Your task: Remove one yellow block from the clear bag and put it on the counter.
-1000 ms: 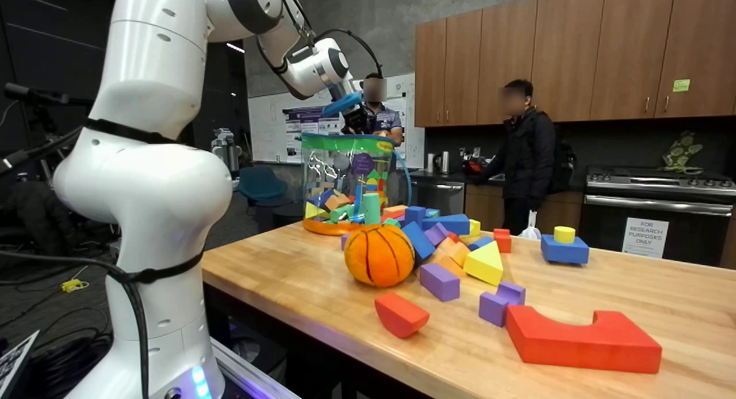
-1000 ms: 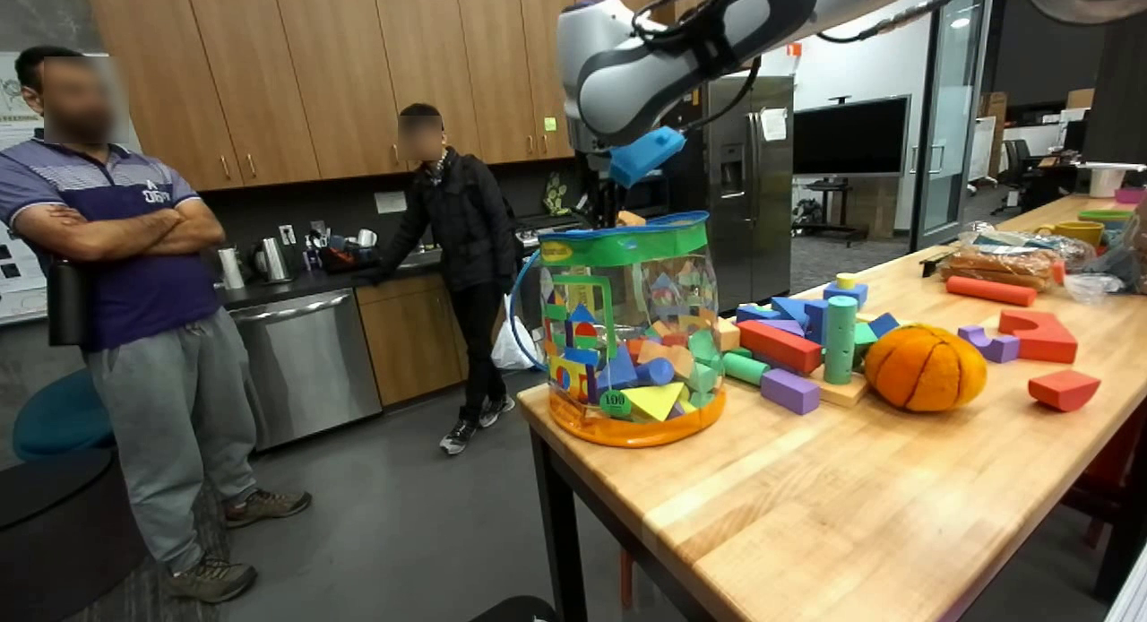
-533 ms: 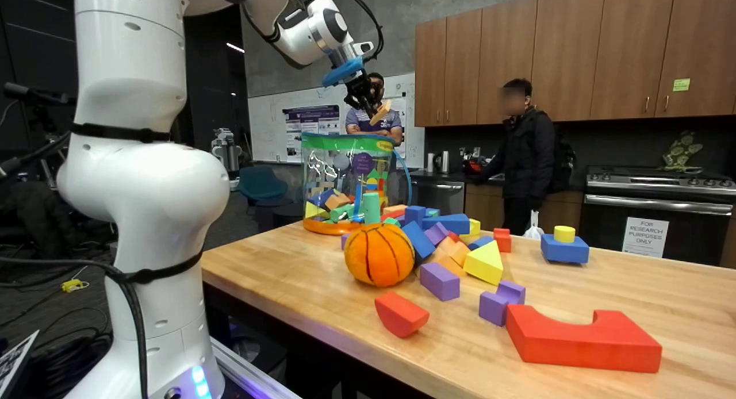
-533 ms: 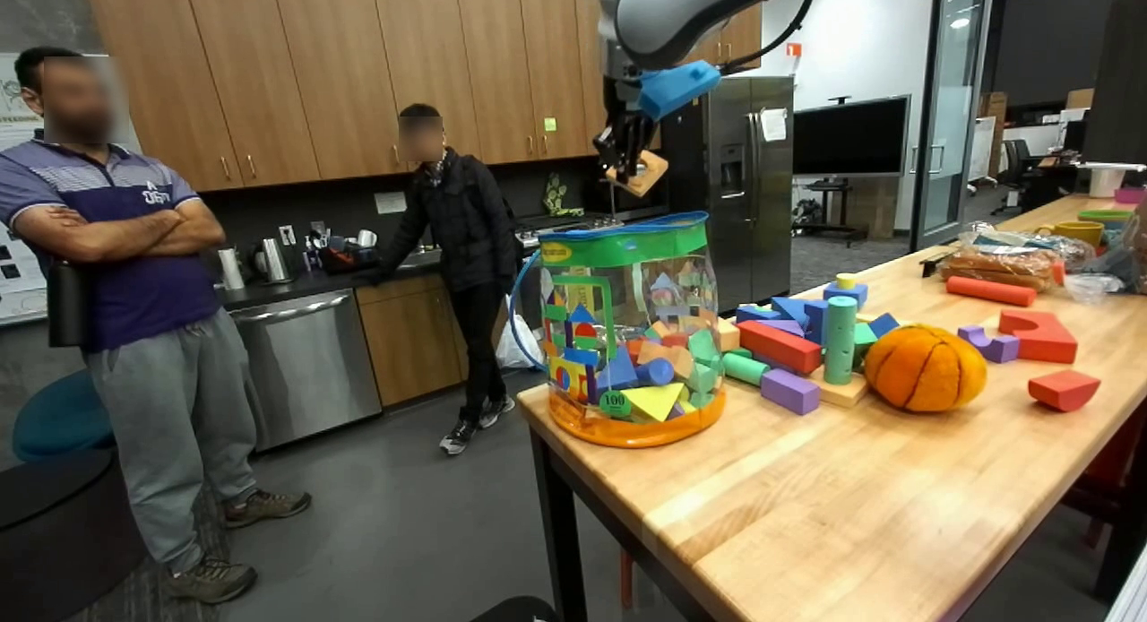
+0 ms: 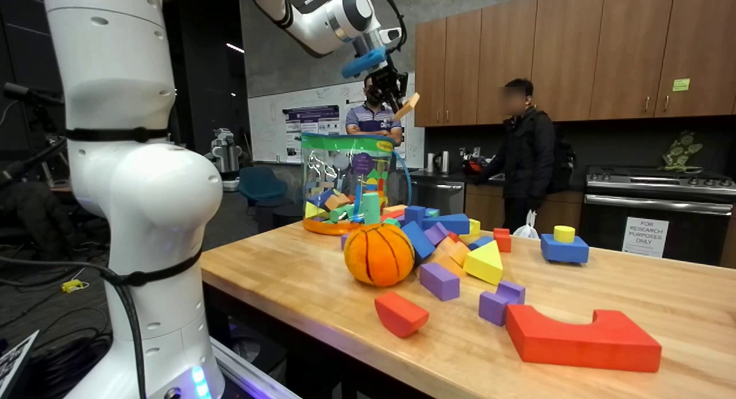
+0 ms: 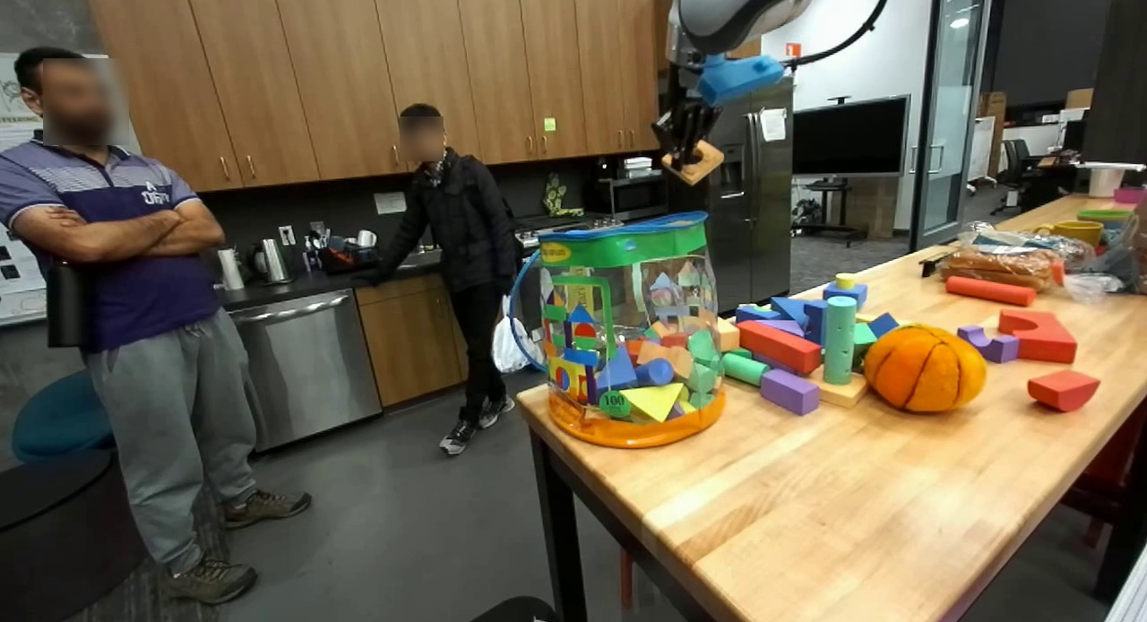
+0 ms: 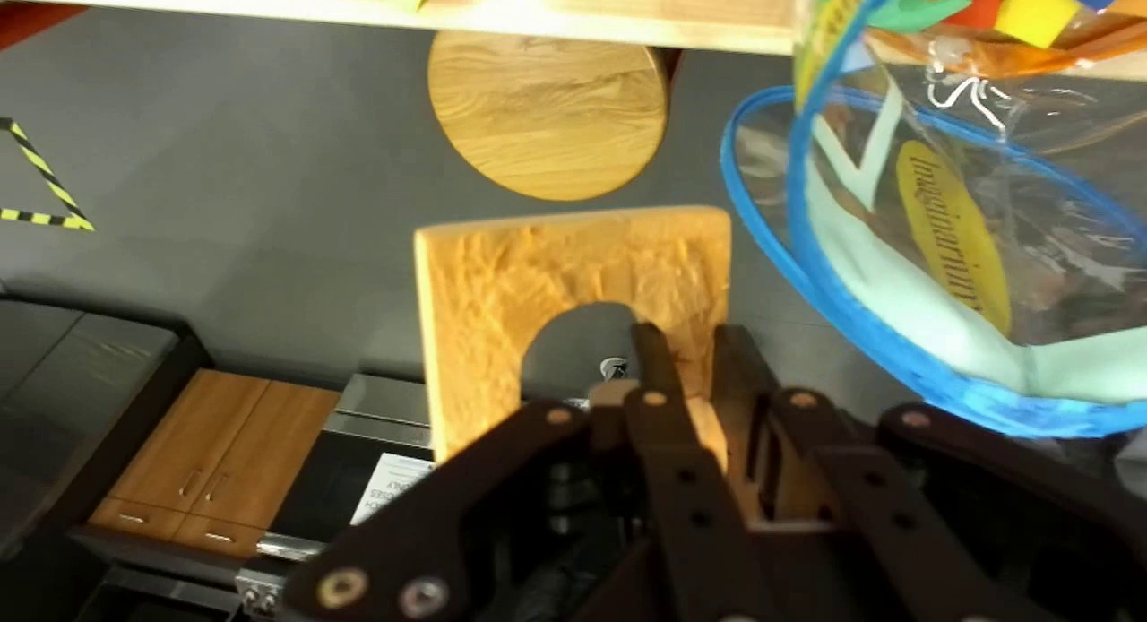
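Holding a yellow-tan block (image 7: 475, 317) up high.
The tool (image 7: 688, 335) pinches one leg of it, higher than the clear bag (image 6: 632, 248), which stands on the worktop (image 6: 851, 496) with bright blocks (image 6: 654, 401) inside.

In an exterior view I'm getting the stove (image 5: 698, 221) on my feed: paper sign (image 5: 645, 237) on its front, cabinets (image 5: 566, 54) above it, a dark-jacketed man (image 5: 526, 152) to its left.

We saw a rough, wood-like block (image 7: 582, 254), a clear bag (image 7: 1039, 254) of glossy crinkled plastic at three o'clock in the wrist view, a smooth, sheeny wooden counter (image 6: 878, 465) at four o'clock in an exterior view, a felt-like orange ball (image 6: 926, 368) there at three.
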Action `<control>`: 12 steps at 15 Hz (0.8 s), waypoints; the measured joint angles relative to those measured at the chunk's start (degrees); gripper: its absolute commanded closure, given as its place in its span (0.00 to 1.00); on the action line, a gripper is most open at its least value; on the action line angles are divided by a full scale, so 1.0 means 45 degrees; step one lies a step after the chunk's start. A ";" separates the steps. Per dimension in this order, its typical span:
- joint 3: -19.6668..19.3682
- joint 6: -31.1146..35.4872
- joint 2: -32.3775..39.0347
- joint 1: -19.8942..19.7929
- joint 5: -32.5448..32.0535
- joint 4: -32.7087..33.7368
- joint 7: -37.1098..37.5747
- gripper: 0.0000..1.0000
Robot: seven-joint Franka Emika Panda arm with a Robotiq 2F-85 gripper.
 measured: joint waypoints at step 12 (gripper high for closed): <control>-0.1996 0.4529 0.0406 -0.2340 0.1207 -0.3931 -0.0606 0.96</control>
